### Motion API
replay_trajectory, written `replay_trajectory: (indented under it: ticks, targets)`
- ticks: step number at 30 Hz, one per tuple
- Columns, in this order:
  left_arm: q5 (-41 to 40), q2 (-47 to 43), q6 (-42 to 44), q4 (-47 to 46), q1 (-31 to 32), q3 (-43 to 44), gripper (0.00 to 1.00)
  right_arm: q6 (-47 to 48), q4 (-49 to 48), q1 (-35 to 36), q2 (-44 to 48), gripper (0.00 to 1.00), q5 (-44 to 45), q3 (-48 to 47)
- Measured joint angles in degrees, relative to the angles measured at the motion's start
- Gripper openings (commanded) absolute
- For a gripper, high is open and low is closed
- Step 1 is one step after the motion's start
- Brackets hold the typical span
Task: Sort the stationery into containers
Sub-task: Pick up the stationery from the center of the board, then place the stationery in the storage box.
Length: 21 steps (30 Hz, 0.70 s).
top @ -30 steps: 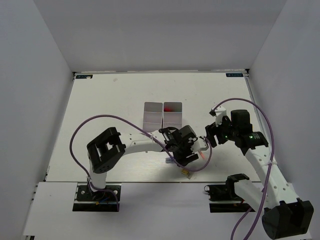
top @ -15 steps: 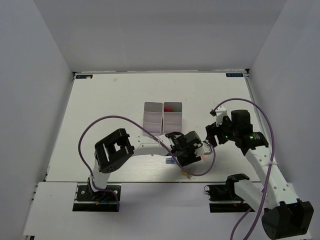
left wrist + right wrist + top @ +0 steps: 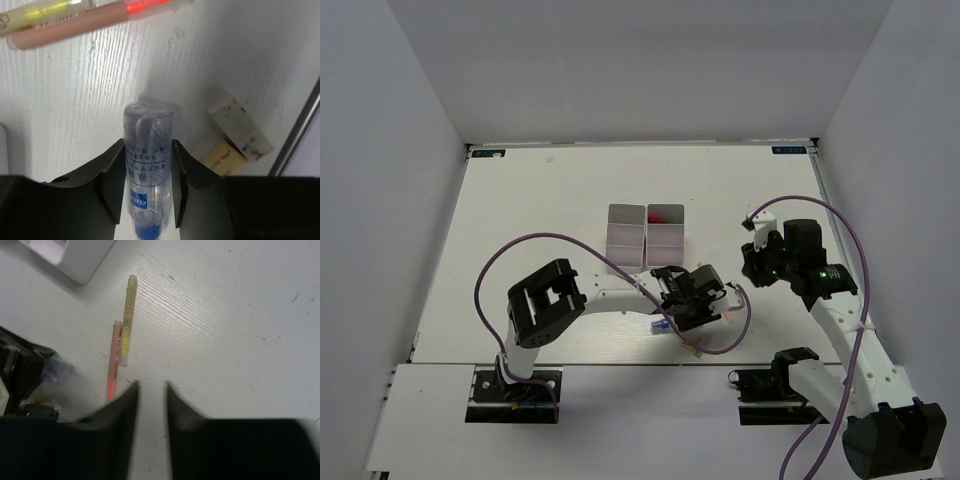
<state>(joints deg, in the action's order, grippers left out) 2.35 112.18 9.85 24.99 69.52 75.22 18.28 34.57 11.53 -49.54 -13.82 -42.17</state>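
In the left wrist view a clear bluish tube (image 3: 149, 120) with blue print lies on the table, and my left gripper (image 3: 148, 150) is shut on it, a finger pressed to each side. Just right of it lies a tan eraser block (image 3: 237, 132). Beyond it a thin orange pen (image 3: 100, 17) lies next to a yellowish pen (image 3: 45, 11). From above, the left gripper (image 3: 685, 308) sits low, in front of the two white containers (image 3: 626, 240). My right gripper (image 3: 151, 385) hovers to the right of the pens, its jaws a narrow gap apart with nothing between them.
A small red item (image 3: 656, 217) lies in the far compartment of the right tray (image 3: 666, 240). A tray corner (image 3: 75, 255) shows at the top left of the right wrist view. The left arm's purple cable (image 3: 520, 245) loops over the table.
The left gripper has shifted a little right and toward the near edge, and its jaws have closed onto the tube. The right gripper's jaws have narrowed while that arm has barely moved.
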Motion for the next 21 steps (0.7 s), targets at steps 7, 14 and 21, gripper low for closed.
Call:
replay_trajectory:
  ticks: [7, 14, 21]
  targets:
    - [-2.67, -9.77, -0.28, 1.99, 0.35, -2.99, 0.00, -1.01, -0.66, -0.26, 0.04, 0.27, 0.66, 0.61]
    - [-6.01, -22.77, -0.70, 1.01, -3.56, -3.34, 0.00, -1.18, -0.92, -0.26, 0.07, 0.90, 0.15, 0.85]
    - [-10.56, -41.40, -2.40, -17.18, -18.95, -20.79, 0.00, 2.71, -0.07, -0.26, -0.61, 0.00, -4.09, 1.60]
